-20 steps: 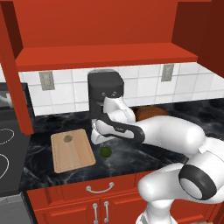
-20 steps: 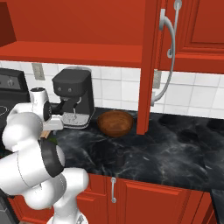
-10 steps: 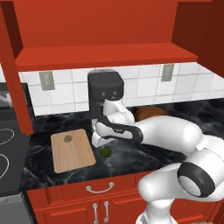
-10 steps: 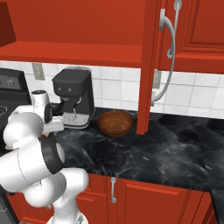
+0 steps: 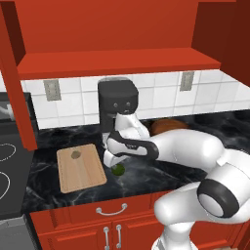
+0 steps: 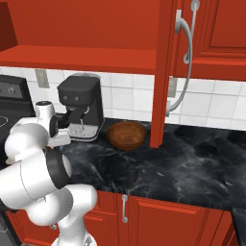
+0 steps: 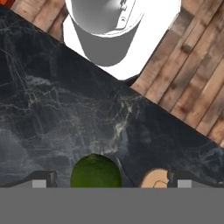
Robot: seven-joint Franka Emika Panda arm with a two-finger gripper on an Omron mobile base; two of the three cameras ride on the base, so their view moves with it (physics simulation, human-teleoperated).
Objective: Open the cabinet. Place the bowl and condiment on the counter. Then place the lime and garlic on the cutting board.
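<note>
Hovering low at frame centre, the gripper [image 5: 113,162] stands wide open over the lime [image 5: 118,169], just right of the cutting board [image 5: 80,168].

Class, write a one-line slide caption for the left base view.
Open pincer poised above the lime on the counter, beside the cutting board holding the garlic.

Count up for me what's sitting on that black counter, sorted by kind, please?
Produce: 2, the lime on the counter and the garlic on the board
bowl: 1
cutting board: 1
coffee machine: 1
shaker: 1, small, dark and hard to make out
Total: 6
</note>
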